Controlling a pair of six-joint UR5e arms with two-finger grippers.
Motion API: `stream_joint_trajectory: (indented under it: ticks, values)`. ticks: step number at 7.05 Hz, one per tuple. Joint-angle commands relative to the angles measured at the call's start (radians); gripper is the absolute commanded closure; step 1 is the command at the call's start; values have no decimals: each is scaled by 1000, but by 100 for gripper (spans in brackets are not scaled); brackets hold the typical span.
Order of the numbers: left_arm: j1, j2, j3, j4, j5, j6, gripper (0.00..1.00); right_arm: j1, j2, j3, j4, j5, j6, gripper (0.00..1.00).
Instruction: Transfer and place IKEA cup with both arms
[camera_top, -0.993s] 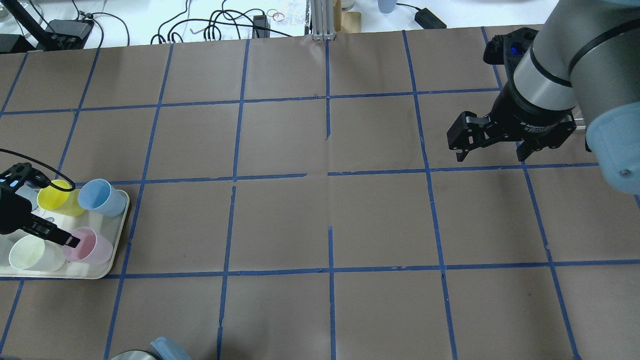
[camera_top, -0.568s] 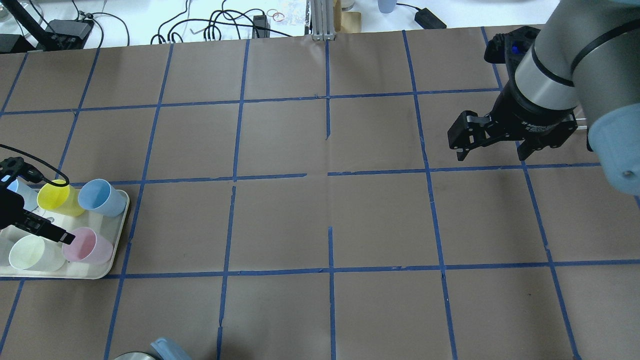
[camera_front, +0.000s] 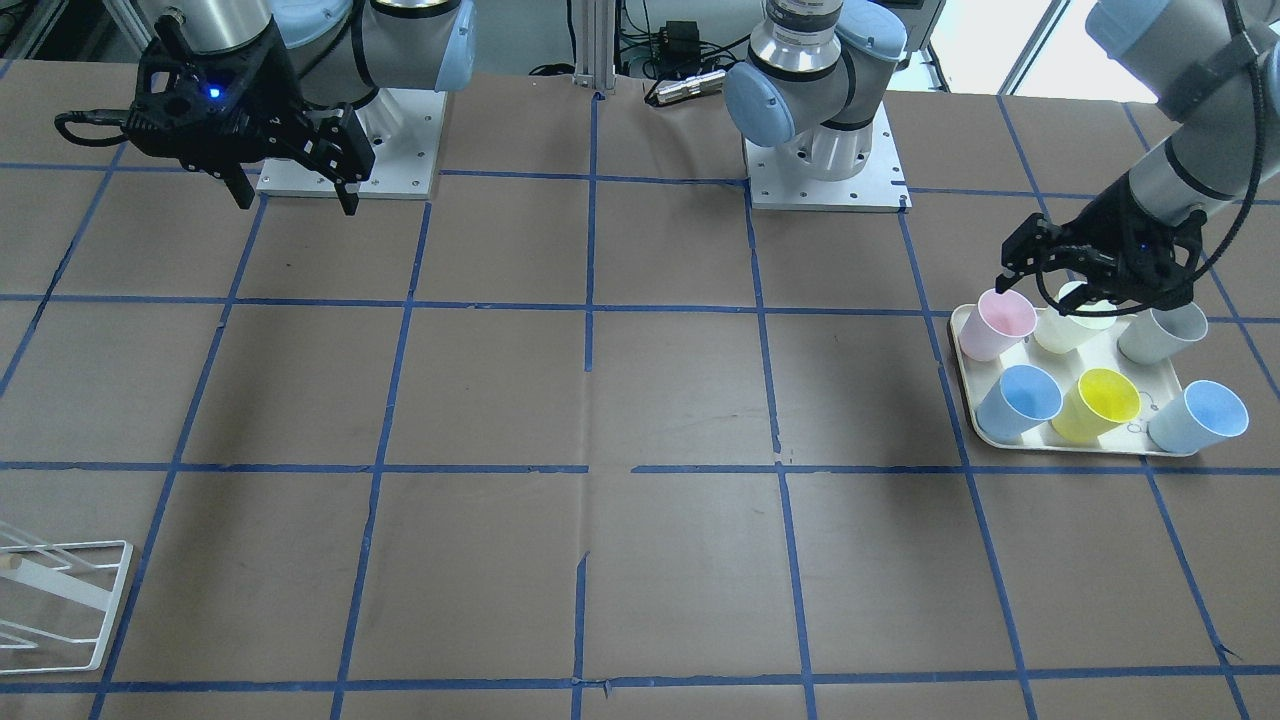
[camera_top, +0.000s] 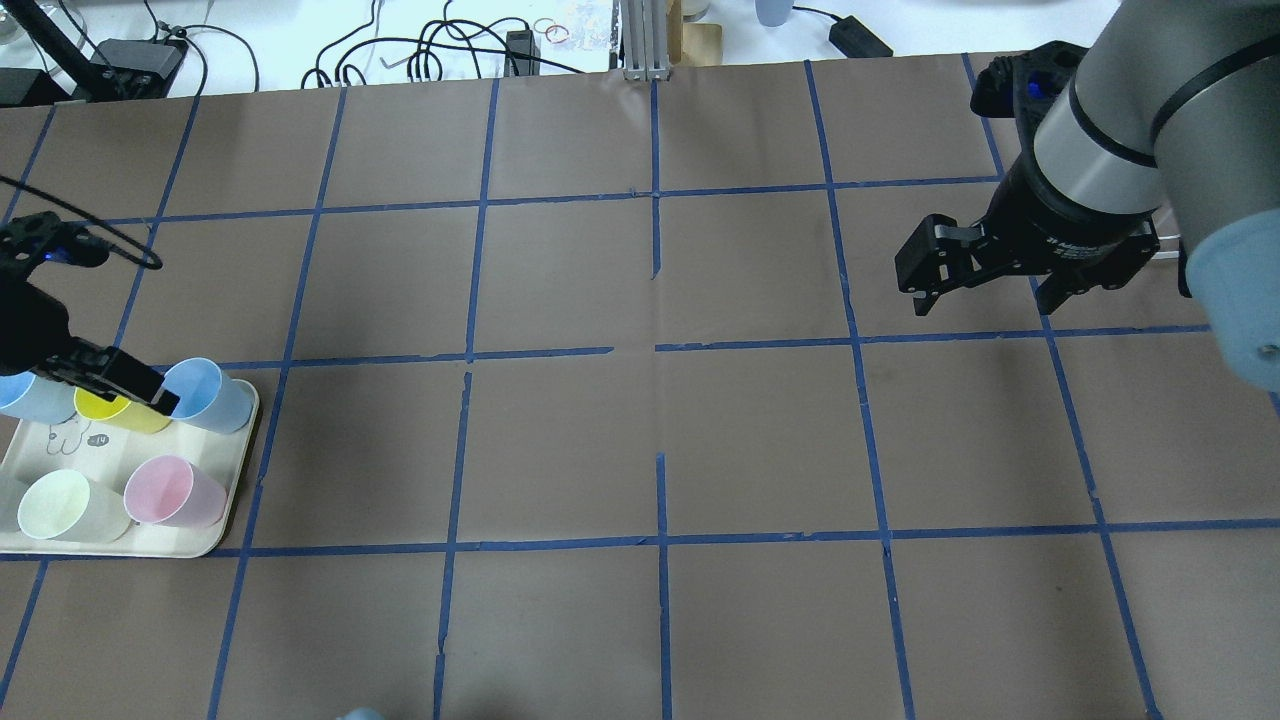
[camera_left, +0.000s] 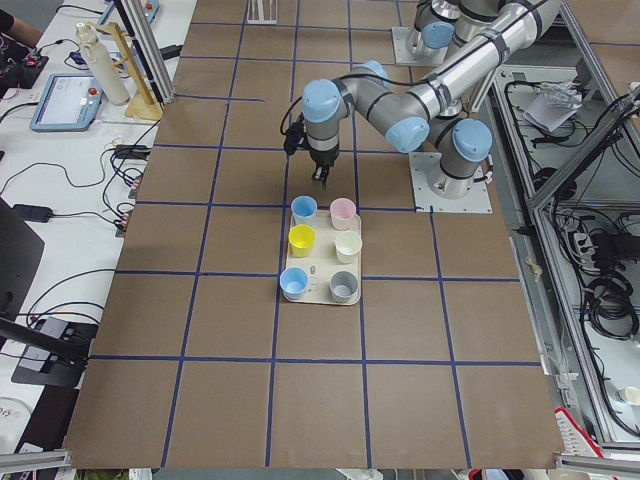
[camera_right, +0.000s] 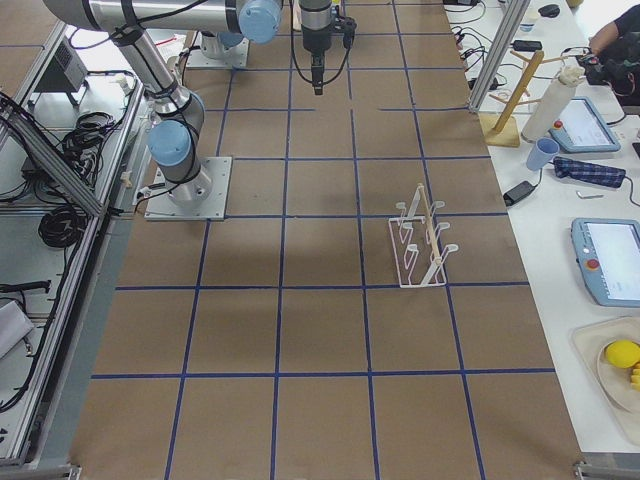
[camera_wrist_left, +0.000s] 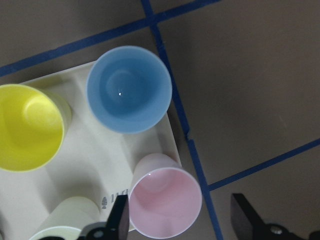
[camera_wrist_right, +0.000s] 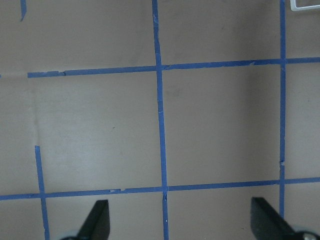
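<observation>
The pale pink IKEA cup stands upright at the near right corner of the cream tray. It also shows in the front view and the left wrist view. My left gripper is open and empty. It hangs above the pink cup, which shows between and below its fingers; it also shows in the overhead view and the front view. My right gripper is open and empty, high over bare table at the far right.
The tray also holds two light blue cups, a yellow cup, a cream-white cup and a grey cup. A white wire rack stands at the table's right end. Cables lie beyond the far edge.
My left gripper has lifted off the pink cup's rim, opening wider. The pink cup stays on the tray. The right gripper has barely moved.
</observation>
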Motion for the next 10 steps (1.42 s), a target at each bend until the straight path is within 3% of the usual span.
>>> stream_joint_trajectory:
  ticks: [1, 2, 3, 5, 7, 10]
  values:
    - [-292, 31, 101, -36, 9, -498, 0, -1, 0, 0, 0, 0, 0, 0]
    - [-419, 21, 159, -39, 11, -716, 0, -5, 0, -2, 0, 0, 0, 0]
    - [-503, 5, 244, -143, 79, -802, 0, -6, 0, -2, 0, 0, 0, 0]
    - [-507, -30, 361, -215, 112, -803, 0, -6, -2, -2, 0, 0, 0, 0]
    - [-502, 6, 324, -222, 106, -707, 0, -2, -2, -2, 0, 0, 0, 0]
    - [-442, 10, 319, -198, 35, -786, 0, -1, -14, -2, 3, 0, -3, 0]
